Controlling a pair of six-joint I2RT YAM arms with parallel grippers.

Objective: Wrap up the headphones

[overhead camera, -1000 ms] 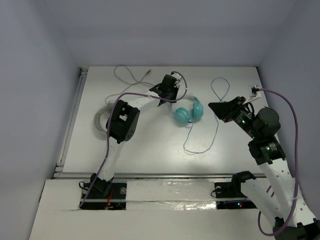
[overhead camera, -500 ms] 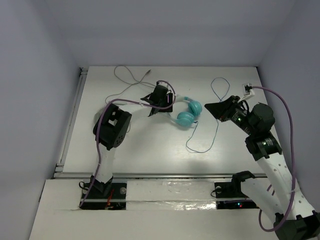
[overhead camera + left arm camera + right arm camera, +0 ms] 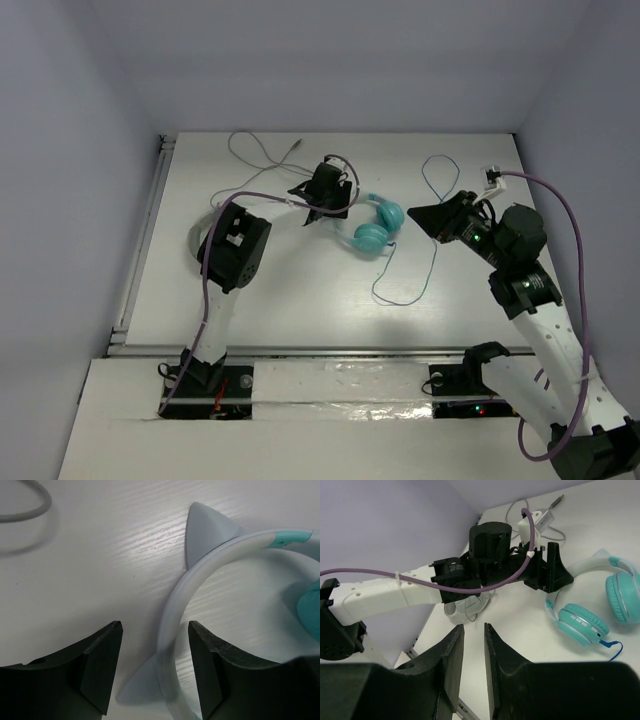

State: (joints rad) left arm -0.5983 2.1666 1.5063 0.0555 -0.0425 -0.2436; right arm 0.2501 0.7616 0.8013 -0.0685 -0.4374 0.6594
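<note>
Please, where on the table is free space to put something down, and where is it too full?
Free: the near strip of the table in front of the blue cable loop, and the far right corner. Crowded: the middle, where the left pincer and right pincer flank the headphones.

A white table (image 3: pixel 270 290) with a faint wood grain is filling the middle of the overhead view, and plain pale lavender walls (image 3: pixel 330 60) are enclosing it at the back and on both sides. Soft, even light is falling across the surface, while a white ledge (image 3: pixel 330 400) is running along the near edge.
</note>
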